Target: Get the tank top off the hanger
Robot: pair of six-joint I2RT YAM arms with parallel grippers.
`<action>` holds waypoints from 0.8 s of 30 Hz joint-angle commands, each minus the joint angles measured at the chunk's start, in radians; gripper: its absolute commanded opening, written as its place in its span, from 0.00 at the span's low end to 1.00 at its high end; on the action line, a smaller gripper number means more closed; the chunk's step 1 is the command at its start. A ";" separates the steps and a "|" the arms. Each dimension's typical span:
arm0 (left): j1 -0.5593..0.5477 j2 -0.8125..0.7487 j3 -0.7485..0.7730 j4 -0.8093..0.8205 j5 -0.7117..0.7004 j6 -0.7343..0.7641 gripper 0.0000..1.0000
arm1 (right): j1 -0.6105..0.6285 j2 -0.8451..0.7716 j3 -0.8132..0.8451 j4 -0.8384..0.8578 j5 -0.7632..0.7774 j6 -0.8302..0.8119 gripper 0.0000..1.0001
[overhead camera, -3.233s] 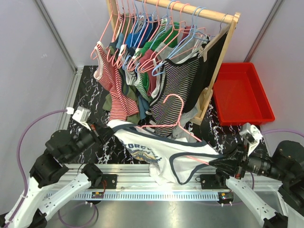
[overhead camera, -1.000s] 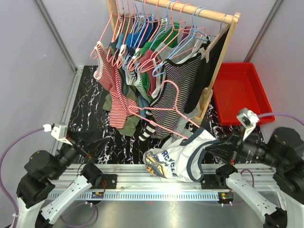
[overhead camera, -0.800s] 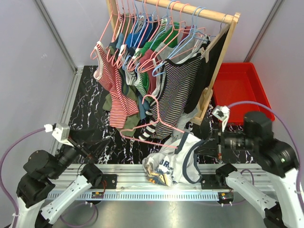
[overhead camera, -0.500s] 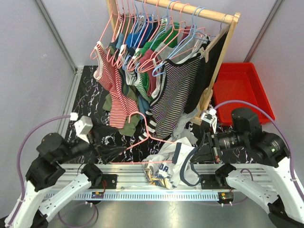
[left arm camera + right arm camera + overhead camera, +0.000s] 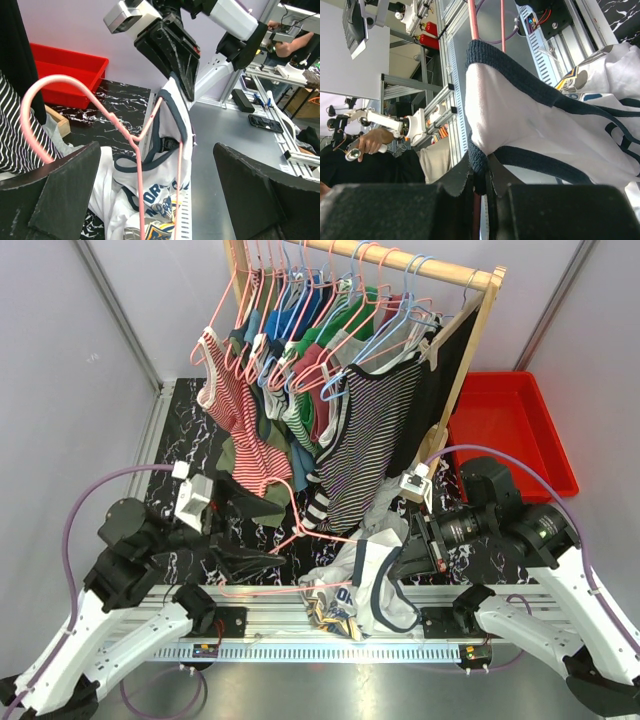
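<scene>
The white tank top (image 5: 362, 585) with navy trim and a printed front hangs in a crumpled bunch over the table's front edge. My right gripper (image 5: 408, 558) is shut on its navy strap (image 5: 476, 167), holding it up; the white cloth (image 5: 520, 110) fills the right wrist view. The pink hanger (image 5: 288, 535) leans low to the left of the top, one arm still running into the cloth (image 5: 165, 165). Its hook (image 5: 31, 112) curves up at the left. My left gripper (image 5: 240, 562) stands wide open at the hanger, whose wires (image 5: 142, 200) pass between its fingers (image 5: 55, 195) untouched.
A wooden rack (image 5: 400, 262) at the back holds many garments on pink and blue hangers; a striped top (image 5: 372, 430) hangs just behind the work spot. A red bin (image 5: 510, 435) sits at the right. An aluminium rail (image 5: 330, 628) runs along the front.
My right gripper has carried the tank top leftward and lower. The hanger has swung down and left. My left arm has risen toward the hanger, now open.
</scene>
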 commanded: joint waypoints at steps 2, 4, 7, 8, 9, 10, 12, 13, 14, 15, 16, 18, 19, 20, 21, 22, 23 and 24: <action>-0.004 0.078 0.023 0.068 0.030 0.020 0.99 | 0.024 -0.017 0.009 0.052 -0.056 0.003 0.00; -0.004 0.107 0.040 0.032 0.011 0.052 0.99 | 0.025 -0.022 0.011 0.049 -0.058 0.003 0.00; -0.004 0.140 0.045 0.064 0.036 0.037 0.99 | 0.025 -0.031 0.006 0.052 -0.061 0.005 0.00; -0.004 0.146 0.035 0.081 0.045 0.028 0.99 | 0.027 -0.031 0.003 0.055 -0.065 0.006 0.00; -0.004 0.155 0.035 0.083 0.042 0.025 0.99 | 0.027 -0.034 0.005 0.058 -0.062 0.005 0.00; -0.002 0.160 0.041 0.065 0.028 0.035 0.99 | 0.027 -0.031 0.009 0.051 -0.052 0.002 0.00; -0.004 0.143 0.052 0.048 -0.032 0.060 0.99 | 0.028 -0.037 0.023 0.031 -0.026 -0.006 0.00; -0.002 0.109 0.049 0.051 -0.045 0.060 0.99 | 0.028 -0.042 0.026 0.025 0.000 -0.009 0.00; -0.004 0.091 0.045 0.049 -0.079 0.060 0.99 | 0.027 -0.046 0.029 0.019 0.020 -0.012 0.00; -0.004 0.059 0.041 0.040 -0.088 0.057 0.99 | 0.028 -0.046 0.039 0.008 0.064 -0.014 0.00; -0.002 0.040 0.041 0.029 -0.101 0.055 0.99 | 0.027 -0.050 0.040 0.003 0.085 -0.014 0.00; -0.002 -0.012 0.031 -0.010 -0.131 0.054 0.99 | 0.028 -0.054 0.046 0.000 0.132 -0.011 0.00; -0.002 -0.030 0.028 -0.027 -0.156 0.054 0.99 | 0.028 -0.056 0.048 0.000 0.146 -0.009 0.00; -0.002 -0.050 0.017 -0.040 -0.164 0.052 0.99 | 0.028 -0.059 0.049 0.000 0.157 -0.008 0.00; -0.004 -0.069 0.008 -0.053 -0.171 0.049 0.99 | 0.028 -0.063 0.046 0.009 0.161 -0.005 0.00; -0.004 -0.098 -0.001 -0.057 -0.183 0.046 0.99 | 0.028 -0.066 0.043 0.015 0.155 -0.003 0.00; -0.002 -0.106 -0.020 -0.058 -0.184 0.043 0.99 | 0.028 -0.072 0.040 0.022 0.145 -0.001 0.00; -0.004 -0.116 -0.028 -0.064 -0.185 0.040 0.99 | 0.027 -0.074 0.039 0.031 0.133 -0.001 0.00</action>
